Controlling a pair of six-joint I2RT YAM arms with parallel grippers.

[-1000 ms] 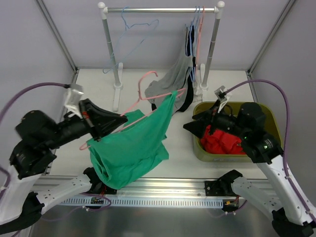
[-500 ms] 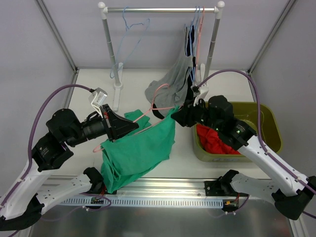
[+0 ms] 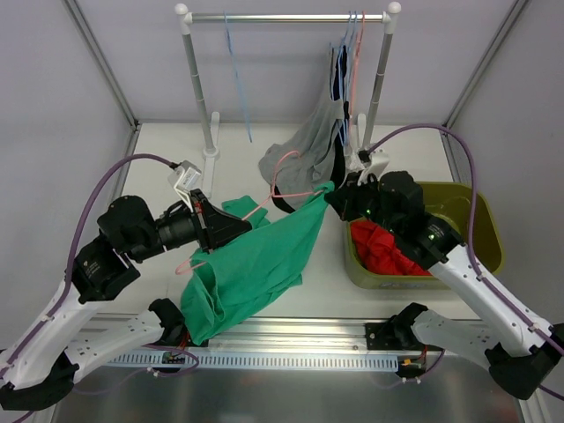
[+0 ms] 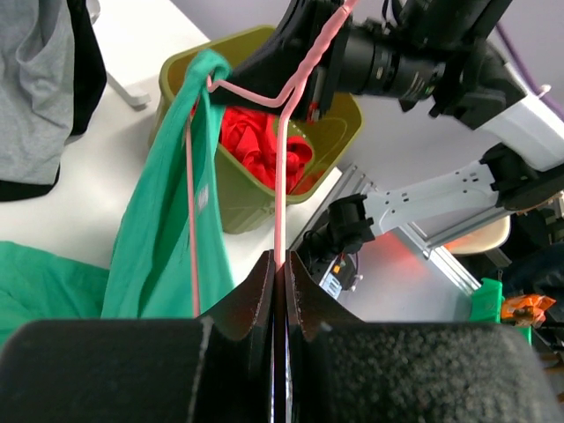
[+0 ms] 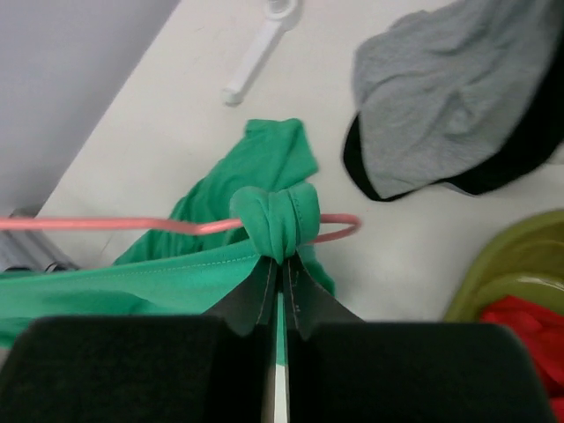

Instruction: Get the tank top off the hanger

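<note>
A green tank top (image 3: 256,264) hangs from a pink wire hanger (image 3: 286,196) held low over the table's middle. My left gripper (image 3: 254,222) is shut on the hanger's wire (image 4: 280,203), which runs up between its fingers in the left wrist view. My right gripper (image 3: 332,196) is shut on the tank top's bunched strap (image 5: 278,220), which wraps round the hanger's end (image 5: 339,227). The rest of the tank top (image 4: 159,247) droops toward the table's front edge.
An olive bin (image 3: 480,231) with red cloth (image 3: 388,251) sits at the right. A white rail stand (image 3: 282,18) at the back carries a blue hanger (image 3: 236,75) and hung garments; grey and black cloth (image 3: 304,145) trails onto the table.
My right arm moved a little toward the back to the hanger's end and closed on the tank top's strap. The left arm lowered the hanger. The blue hanger on the rail swung.
</note>
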